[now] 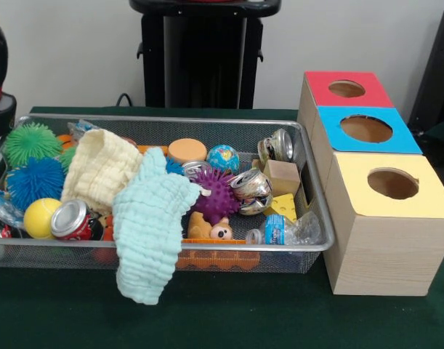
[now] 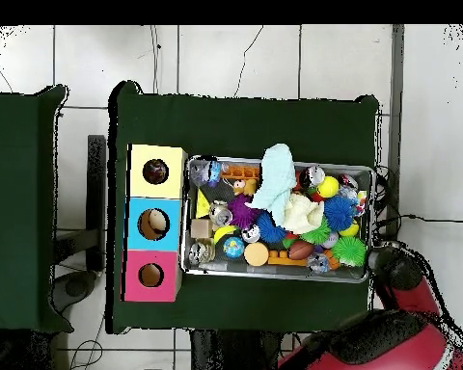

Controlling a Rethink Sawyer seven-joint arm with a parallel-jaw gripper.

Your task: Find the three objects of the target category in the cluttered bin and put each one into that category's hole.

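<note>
— Where the table's (image 1: 222, 320) green cloth is running nearest the front camera, what is lying first?

— A pale mint cloth (image 1: 150, 233) is hanging over the near rim of the bin (image 1: 309, 156), its lower end drooping outside toward the table. Just right of it inside, a small bear figure (image 1: 221, 232) and a crushed water bottle (image 1: 283, 230) are lying against the near wall. At the left, a yellow ball (image 1: 40, 217) is sitting beside a red soda can (image 1: 71, 219).

— And farther in?

— A cream cloth (image 1: 98, 169) is heaped in the middle-left, a purple spiky ball (image 1: 216, 195) is resting mid-bin, and crushed silver cans (image 1: 252, 190) are lying right of it. A green spiky ball (image 1: 31, 141) and a blue one (image 1: 33, 182) are crowding the left end.

— The boxes?

— Three are standing in a row just right of the bin. The yellow-topped box (image 1: 389, 233) is nearest, its hole (image 1: 392, 183) facing up; the blue-topped box (image 1: 367, 129) is behind it, the red-topped box (image 1: 346, 89) farthest.

— The gripper?

— I cannot make it out in either view, so I cannot tell its state. The red arm (image 2: 390, 342) is showing at the overhead view's bottom right.
</note>
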